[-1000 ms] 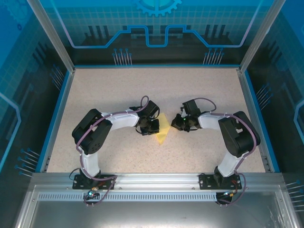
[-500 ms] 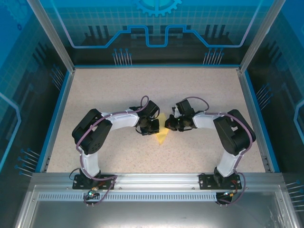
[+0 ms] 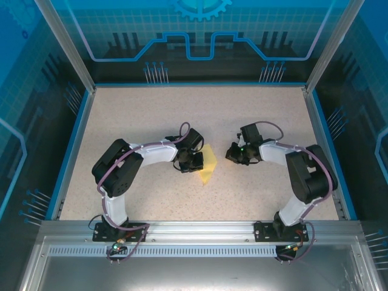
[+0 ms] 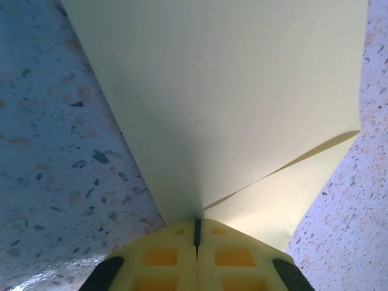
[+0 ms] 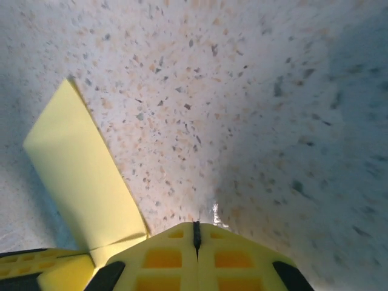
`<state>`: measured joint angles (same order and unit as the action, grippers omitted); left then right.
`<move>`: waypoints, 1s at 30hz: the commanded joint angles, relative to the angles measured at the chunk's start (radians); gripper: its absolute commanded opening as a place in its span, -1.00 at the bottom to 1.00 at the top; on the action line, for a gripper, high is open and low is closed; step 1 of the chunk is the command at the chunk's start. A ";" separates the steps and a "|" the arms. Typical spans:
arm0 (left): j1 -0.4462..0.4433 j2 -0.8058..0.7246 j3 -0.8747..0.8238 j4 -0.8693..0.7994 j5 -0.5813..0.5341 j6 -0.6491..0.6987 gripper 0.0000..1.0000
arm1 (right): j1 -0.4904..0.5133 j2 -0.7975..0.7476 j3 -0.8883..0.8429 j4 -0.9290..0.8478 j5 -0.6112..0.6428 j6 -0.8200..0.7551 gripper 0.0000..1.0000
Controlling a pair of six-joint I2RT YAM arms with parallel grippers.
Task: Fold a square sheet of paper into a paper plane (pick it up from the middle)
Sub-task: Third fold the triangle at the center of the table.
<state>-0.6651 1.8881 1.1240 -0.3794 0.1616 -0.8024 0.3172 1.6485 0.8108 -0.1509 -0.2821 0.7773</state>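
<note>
At the left edge of the square sheet of paper [image 3: 208, 163], the left gripper [image 3: 195, 162] has its fingers shut and pressing down on the folded paper; the right gripper [image 3: 234, 155] sits just right of the sheet, fingers pressed together on nothing. Folding looks early: layers doubled, no dart yet. The left wrist camera shows an overlapping flap [image 4: 285, 200] that the overhead camera cannot resolve

Bare tabletop [image 3: 133, 115] all around (mid-table, a narrow gap between folded paper [image 3: 209, 162] and right gripper [image 3: 230, 155])
</note>
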 commanded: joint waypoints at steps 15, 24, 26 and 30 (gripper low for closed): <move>0.002 0.054 -0.060 -0.103 -0.111 0.025 -1.00 | 0.233 -0.257 -0.195 0.134 -0.103 0.170 -0.98; 0.002 0.034 -0.107 -0.075 -0.110 0.009 -1.00 | 0.275 -0.155 -0.185 0.229 -0.115 0.232 -1.00; 0.002 0.031 -0.110 -0.073 -0.111 0.013 -1.00 | 0.280 -0.130 -0.184 0.257 -0.120 0.249 -1.00; 0.002 0.031 -0.100 -0.075 -0.109 0.017 -1.00 | 0.281 -0.096 -0.183 0.295 -0.120 0.272 -1.00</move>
<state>-0.6651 1.8671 1.0824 -0.3244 0.1608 -0.8036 0.5846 1.5314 0.6205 0.0879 -0.3832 1.0145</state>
